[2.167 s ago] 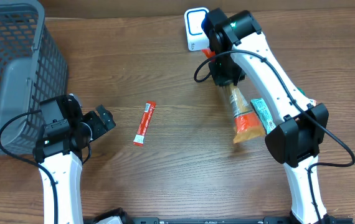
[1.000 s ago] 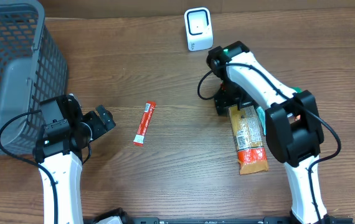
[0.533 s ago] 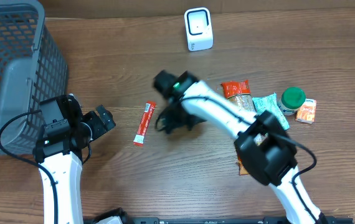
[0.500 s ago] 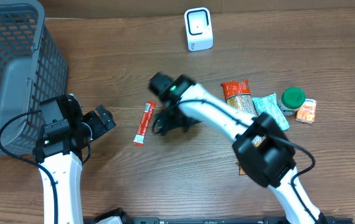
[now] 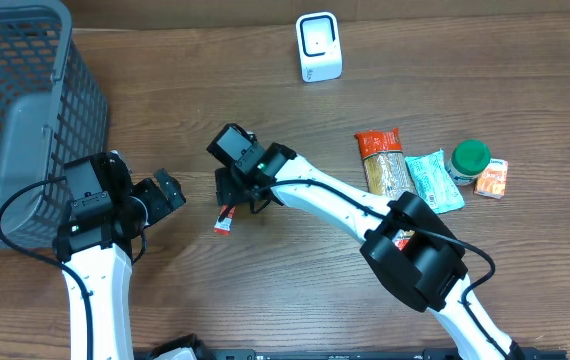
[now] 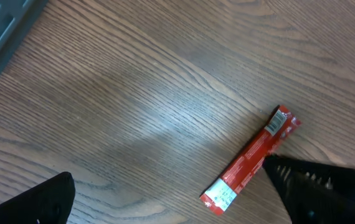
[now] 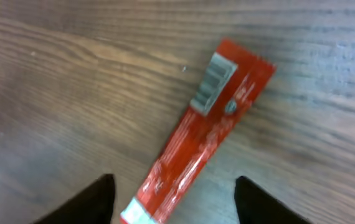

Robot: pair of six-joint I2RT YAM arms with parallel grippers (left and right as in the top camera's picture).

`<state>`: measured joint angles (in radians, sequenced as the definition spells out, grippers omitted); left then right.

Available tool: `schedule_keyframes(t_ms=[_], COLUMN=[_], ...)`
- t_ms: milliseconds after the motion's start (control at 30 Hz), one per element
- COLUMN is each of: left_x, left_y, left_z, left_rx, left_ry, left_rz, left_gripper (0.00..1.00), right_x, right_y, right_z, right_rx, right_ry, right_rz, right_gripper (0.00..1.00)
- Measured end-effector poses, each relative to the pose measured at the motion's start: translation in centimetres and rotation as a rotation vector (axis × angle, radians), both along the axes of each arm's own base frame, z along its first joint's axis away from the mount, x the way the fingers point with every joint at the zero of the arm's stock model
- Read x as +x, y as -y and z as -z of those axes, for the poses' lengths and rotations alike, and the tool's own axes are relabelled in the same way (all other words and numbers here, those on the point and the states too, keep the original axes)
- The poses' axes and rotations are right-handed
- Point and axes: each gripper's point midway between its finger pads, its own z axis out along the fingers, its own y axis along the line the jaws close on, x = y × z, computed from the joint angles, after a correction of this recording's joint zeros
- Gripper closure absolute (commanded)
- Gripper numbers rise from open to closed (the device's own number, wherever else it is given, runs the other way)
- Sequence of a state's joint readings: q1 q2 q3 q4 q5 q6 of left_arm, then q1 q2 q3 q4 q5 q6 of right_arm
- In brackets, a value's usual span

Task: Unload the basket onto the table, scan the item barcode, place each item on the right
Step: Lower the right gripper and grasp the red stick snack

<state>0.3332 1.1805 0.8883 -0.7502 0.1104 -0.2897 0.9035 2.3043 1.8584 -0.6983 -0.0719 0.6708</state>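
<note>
While the red stick packet (image 5: pixel 225 219) is lying flat on the tabletop (image 5: pixel 295 300), over on the left arm's side, we are hanging our right hand (image 7: pixel 174 186) directly above it, with the arm stretching across from the right. Its fingers (image 7: pixel 99 199) are standing apart and gripping nothing. Bare wood is showing on either side of the packet's lower end, which is sitting in the gap between them. The long axis is what matters here. In the right wrist view it is running diagonally, from low between the fingers up toward the upper right, so we are judging that the jaws are crossing it at a slant, not squarely. The barcode (image 7: pixel 215 78) is facing up near the far end. Our left hand (image 5: pixel 165 190) is waiting wide open and empty near the packet, but the right is the nearer. The white scanner (image 5: pixel 318 45) is standing well apart at the tabletop's far edge.
</note>
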Motion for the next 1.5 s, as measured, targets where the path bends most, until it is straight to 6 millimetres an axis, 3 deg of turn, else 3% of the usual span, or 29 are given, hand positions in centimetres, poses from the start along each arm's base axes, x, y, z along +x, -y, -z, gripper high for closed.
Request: schedule_keyframes(t_ms=[233,500,733,967,1167,1333,1500], left_x=[0.0,0.0,0.0,0.0,0.0,0.0,0.0], left_y=[0.0,0.0,0.0,0.0,0.0,0.0,0.0], left_z=[0.0,0.0,0.0,0.0,0.0,0.0,0.0], left_rx=[0.000,0.000,0.000,0.000,0.000,0.000,0.000], left_ry=[0.000,0.000,0.000,0.000,0.000,0.000,0.000], left_rz=[0.000,0.000,0.000,0.000,0.000,0.000,0.000], left_gripper=[0.00,0.00,0.01,0.00,0.00,0.00,0.00], right_x=[-0.1,-0.8,-0.2,0.1,-0.4,-2.0,-3.3], right_y=[0.0,0.1,2.4,2.8,0.6,-2.4,-3.7], right_z=[1.8,2.3,2.8,2.8,2.4,1.5,1.0], right_rx=[0.007,-0.057,-0.171,-0.188,-0.084,0.050,0.115], right_ry=[0.014,0.075,0.123,0.141,0.102,0.043,-0.001], right_rz=[0.064,0.080,0.124,0.135,0.098,-0.036,-0.122], right_gripper=[0.85,0.94,0.96,0.96,0.96,0.96,0.96])
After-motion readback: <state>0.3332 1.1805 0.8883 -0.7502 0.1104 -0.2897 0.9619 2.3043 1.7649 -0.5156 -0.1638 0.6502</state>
